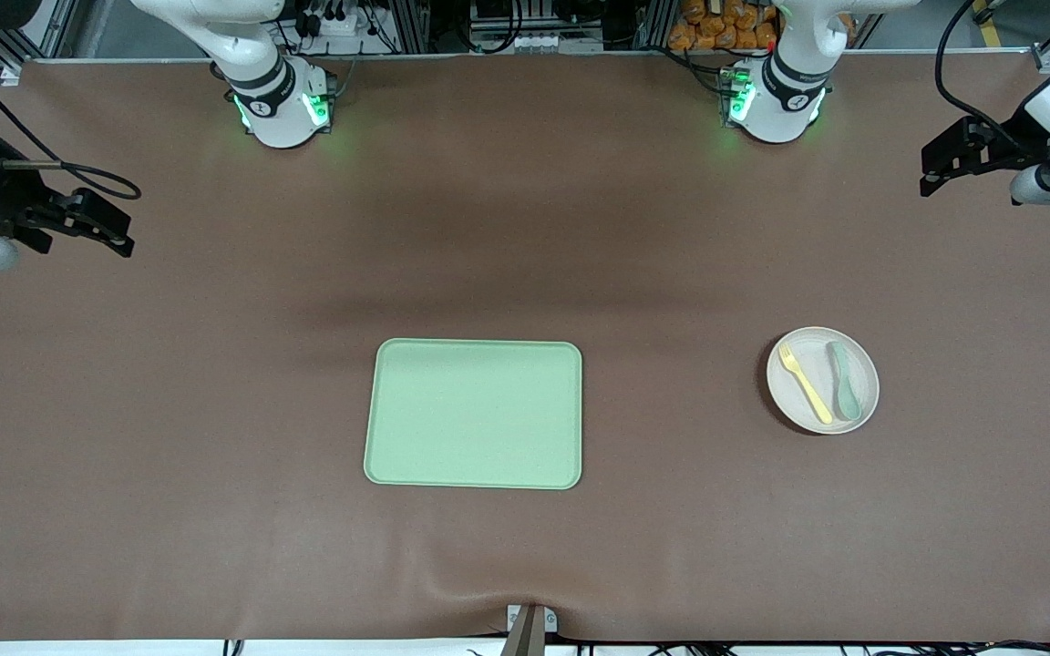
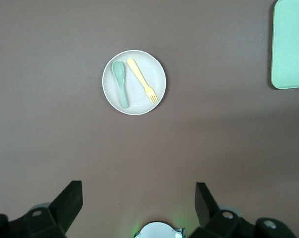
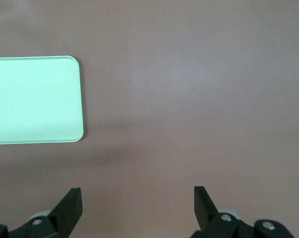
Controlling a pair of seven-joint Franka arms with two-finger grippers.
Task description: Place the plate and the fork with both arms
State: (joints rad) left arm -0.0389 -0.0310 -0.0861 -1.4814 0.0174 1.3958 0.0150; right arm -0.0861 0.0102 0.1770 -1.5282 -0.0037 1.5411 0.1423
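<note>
The round off-white plate [image 1: 864,399] lies on the brown table toward the left arm's end. The pale-yellow fork [image 1: 804,371] lies in it beside a grey-green spoon [image 1: 842,379]. The plate [image 2: 142,106], the fork [image 2: 142,80] and the spoon [image 2: 121,82] also show in the left wrist view. My left gripper [image 1: 928,175] is open and empty, high over the table's edge at its own end. My right gripper [image 1: 124,237] is open and empty, high over the table at its own end. Both arms wait.
A rectangular light-green tray [image 1: 474,414] lies at the table's middle, beside the plate toward the right arm's end. It also shows in the left wrist view [image 2: 290,44] and the right wrist view [image 3: 33,99].
</note>
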